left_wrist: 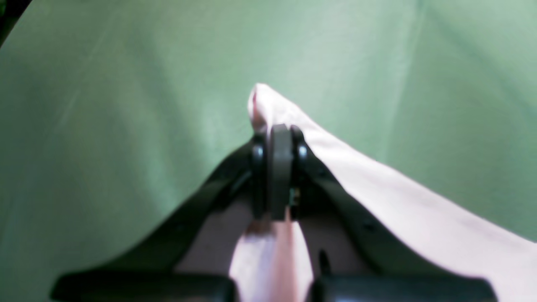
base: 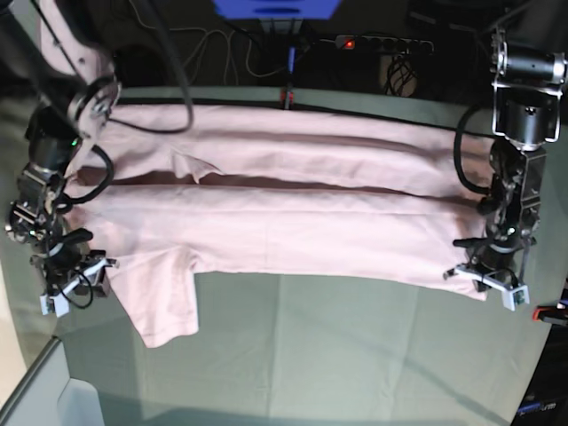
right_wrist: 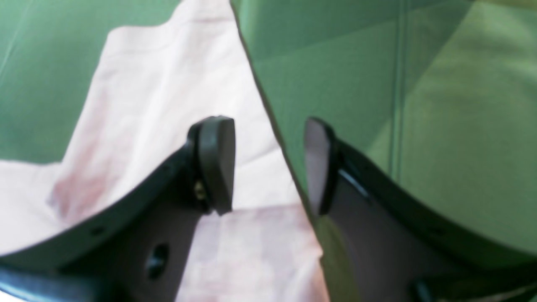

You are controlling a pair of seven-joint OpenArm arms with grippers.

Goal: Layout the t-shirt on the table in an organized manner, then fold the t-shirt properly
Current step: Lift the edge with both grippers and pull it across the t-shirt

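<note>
Green-draped counter [base: 355, 355] carries the t-shirt [base: 293, 222], long axis running 9 to 3 o'clock. Left claw [left_wrist: 280, 167], at 3, pinches its edge; right claw [right_wrist: 268, 163], at 9, gapes, seemingly astride the hem.

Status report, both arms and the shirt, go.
Left gripper shut on t-shirt edge. Right gripper open, over the shirt's edge, holding nothing. Shirt spread lengthwise across the table, one sleeve hanging forward. Nothing in the way.

One t-shirt [base: 293, 209] lies on one bench [base: 355, 346]. Two arms show, each with one hand: the left hand [base: 486, 277] and the right hand [base: 69, 275]. One power strip [base: 382, 43] sits behind.
</note>
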